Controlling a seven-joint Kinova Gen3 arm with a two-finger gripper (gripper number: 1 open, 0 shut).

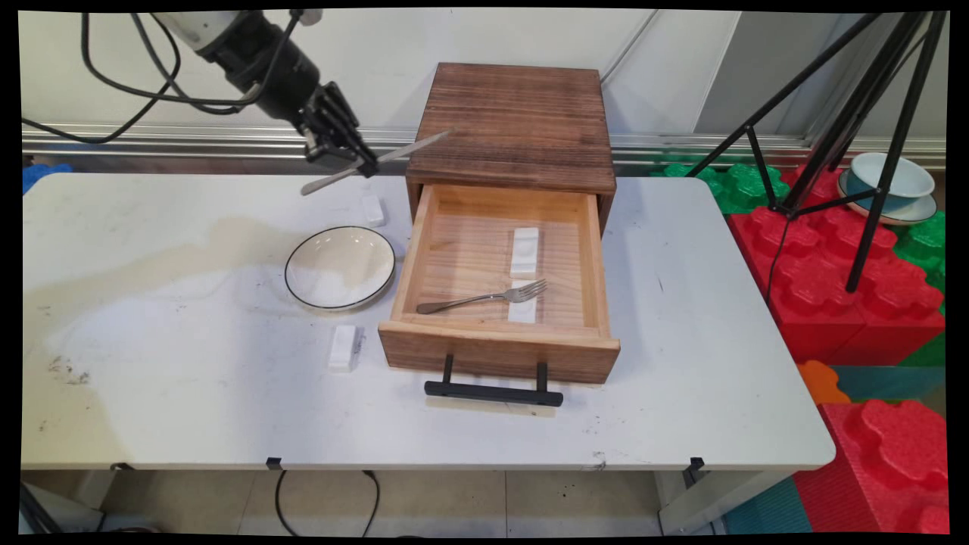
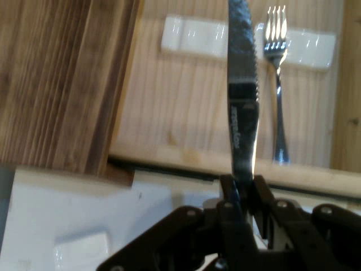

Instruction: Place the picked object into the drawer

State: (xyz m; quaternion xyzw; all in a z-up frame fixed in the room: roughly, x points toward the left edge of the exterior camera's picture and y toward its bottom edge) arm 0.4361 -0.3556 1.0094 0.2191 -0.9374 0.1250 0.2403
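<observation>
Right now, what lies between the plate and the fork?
The open drawer's left wall; the plate sits outside it on the table, the fork inside. Main view shows this.

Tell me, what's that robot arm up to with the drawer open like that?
The arm's black gripper is shut on a table knife, holding it in the air near the left corner of a small wooden cabinet. The cabinet's drawer is pulled open, with a fork and two white rests inside. On the white table beside the drawer sit an empty plate and two more white blocks.
</observation>
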